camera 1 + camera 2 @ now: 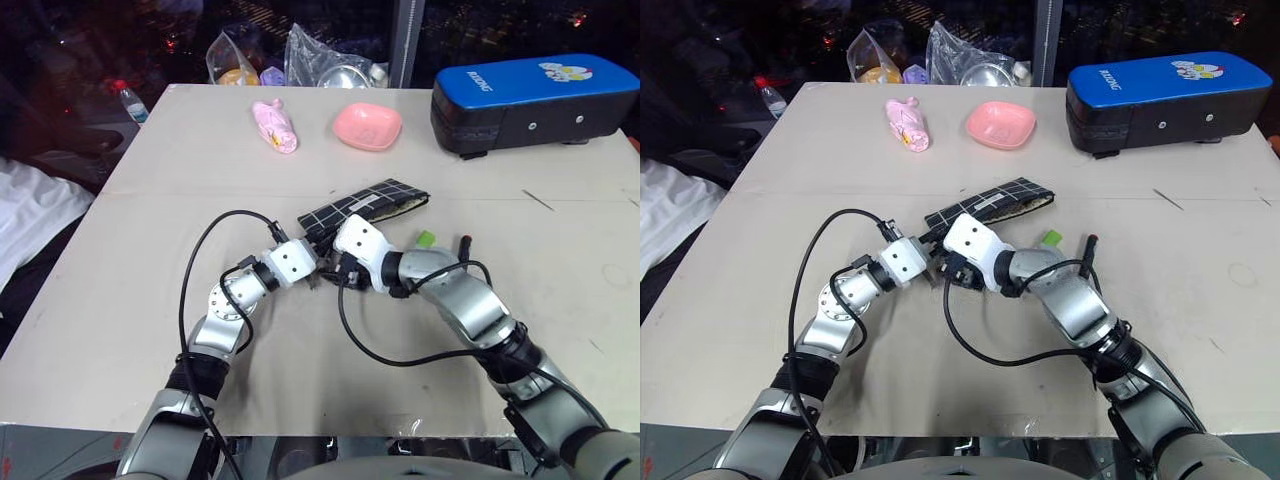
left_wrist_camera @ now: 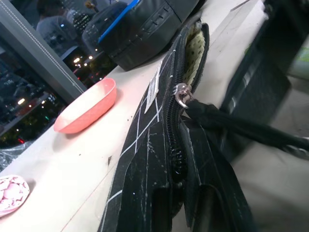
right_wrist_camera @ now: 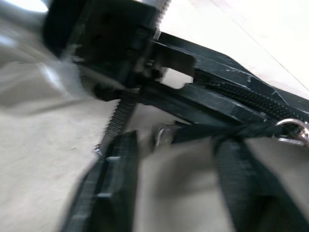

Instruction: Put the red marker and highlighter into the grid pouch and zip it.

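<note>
We find the grid pouch (image 1: pixel 365 210) lying flat mid-table: soft limp fabric, likely to drag unless pinned. Left gripper (image 1: pixel 318 260) clamps its near corner. Right gripper (image 3: pixel 176 159), fingers spread, holds nothing; the zipper pull (image 2: pixel 182 94) is our best handle.

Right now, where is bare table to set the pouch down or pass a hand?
Bare: the near table left of both arms, and the far right below the blue case. Crowded: the centre, around the grid pouch, both grippers and highlighter.
</note>
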Robot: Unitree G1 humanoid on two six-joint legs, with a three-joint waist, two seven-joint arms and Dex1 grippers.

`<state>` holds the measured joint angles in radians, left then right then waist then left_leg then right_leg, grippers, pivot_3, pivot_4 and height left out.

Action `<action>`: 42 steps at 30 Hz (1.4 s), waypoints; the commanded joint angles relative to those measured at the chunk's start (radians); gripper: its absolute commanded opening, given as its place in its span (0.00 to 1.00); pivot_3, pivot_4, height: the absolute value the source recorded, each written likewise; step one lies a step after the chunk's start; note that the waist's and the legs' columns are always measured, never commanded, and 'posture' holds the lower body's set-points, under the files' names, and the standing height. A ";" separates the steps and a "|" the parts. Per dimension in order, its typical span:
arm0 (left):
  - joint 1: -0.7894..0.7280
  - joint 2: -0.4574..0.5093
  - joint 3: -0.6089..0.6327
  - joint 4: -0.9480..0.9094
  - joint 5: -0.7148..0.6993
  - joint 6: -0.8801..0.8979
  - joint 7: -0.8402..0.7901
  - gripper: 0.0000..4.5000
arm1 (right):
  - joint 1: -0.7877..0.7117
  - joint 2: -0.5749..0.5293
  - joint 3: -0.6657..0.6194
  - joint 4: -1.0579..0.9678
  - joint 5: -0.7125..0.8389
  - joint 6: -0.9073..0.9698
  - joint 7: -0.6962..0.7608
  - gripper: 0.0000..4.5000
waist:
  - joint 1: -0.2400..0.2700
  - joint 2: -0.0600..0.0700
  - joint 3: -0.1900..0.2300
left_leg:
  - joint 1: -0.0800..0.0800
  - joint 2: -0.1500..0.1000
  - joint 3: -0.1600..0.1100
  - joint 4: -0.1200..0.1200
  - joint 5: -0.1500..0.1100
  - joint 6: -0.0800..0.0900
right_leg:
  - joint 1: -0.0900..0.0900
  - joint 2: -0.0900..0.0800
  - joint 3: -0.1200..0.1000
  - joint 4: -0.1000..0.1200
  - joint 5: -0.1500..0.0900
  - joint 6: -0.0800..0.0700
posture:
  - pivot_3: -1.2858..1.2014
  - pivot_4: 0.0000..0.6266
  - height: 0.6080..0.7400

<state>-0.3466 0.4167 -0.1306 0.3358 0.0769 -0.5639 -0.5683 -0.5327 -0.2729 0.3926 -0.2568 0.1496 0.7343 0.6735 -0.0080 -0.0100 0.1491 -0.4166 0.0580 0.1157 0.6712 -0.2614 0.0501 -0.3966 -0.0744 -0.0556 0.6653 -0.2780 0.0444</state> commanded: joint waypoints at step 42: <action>0.003 -0.041 0.001 -0.364 -0.023 0.403 0.040 0.00 | -0.127 -0.224 -0.035 0.366 -0.351 -0.822 -0.071 0.99 | -0.005 -0.001 0.000 | 0.001 0.003 0.001 0.000 0.002 -0.003 | -0.001 0.003 0.001 0.001 0.000 0.000 | 0.52 0.24 1.00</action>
<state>-0.3362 0.3752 -0.1576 0.0261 0.0572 -0.1641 -0.5484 -0.6728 -0.4925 0.4168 0.1664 -0.2283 -0.0915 0.6142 -0.0128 -0.0105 0.1492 -0.4156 0.0615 0.1162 0.6711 -0.2594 0.0467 -0.3974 -0.0712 -0.0543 0.6663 -0.2779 0.0445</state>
